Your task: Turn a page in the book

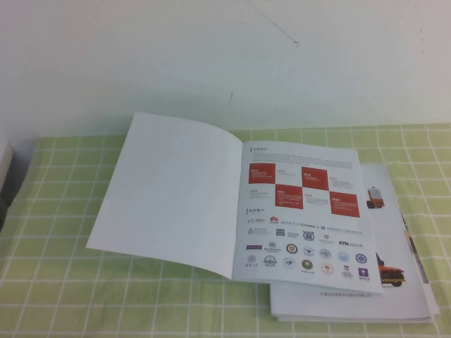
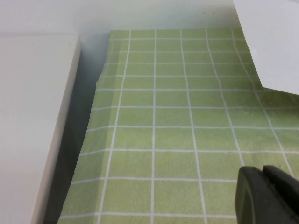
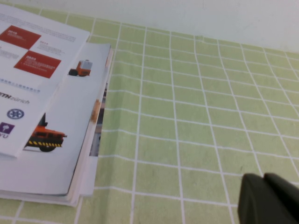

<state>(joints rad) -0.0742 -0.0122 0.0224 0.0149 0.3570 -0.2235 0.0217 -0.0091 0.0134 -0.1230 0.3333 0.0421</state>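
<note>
We see the book [image 1: 232,204] lying open on the tablecloth [image 1: 63,282], a soft light-green fabric w/ a white grid, slightly rumpled along its far left edge where it meets the white wall [image 1: 211,49]. Book = thin glossy white softcover; the left-hand leaf is blank white, bowed a little upward from the spine crease. The page [image 1: 306,211] lies on the right side of the spread, flat, glossy, printed w/ a checker of red squares up top and rows of small round + rectangular logos below. Beneath it further leaves fan out toward the right and near edges, not squared up; small orange truck photos [image 1: 390,271] peek from under the page's right and lower edges. In the right wrist view the stacked leaf edges look thin and layered, lowest sheets stepped out over the cloth. Left gripper [image 2: 267,193]: only dark matte fingertips visible in its wrist view, pressed together w/ just a thin seam between them, nothing between, hovering over bare cloth near the blank leaf's corner; a flat white board [image 2: 32,116] sits beside the cloth's edge there. Right gripper [image 3: 268,198]: dark tips closed, holding nothing, over cloth to the right of the book, apart from it. Neither gripper appears in the high view.
</note>
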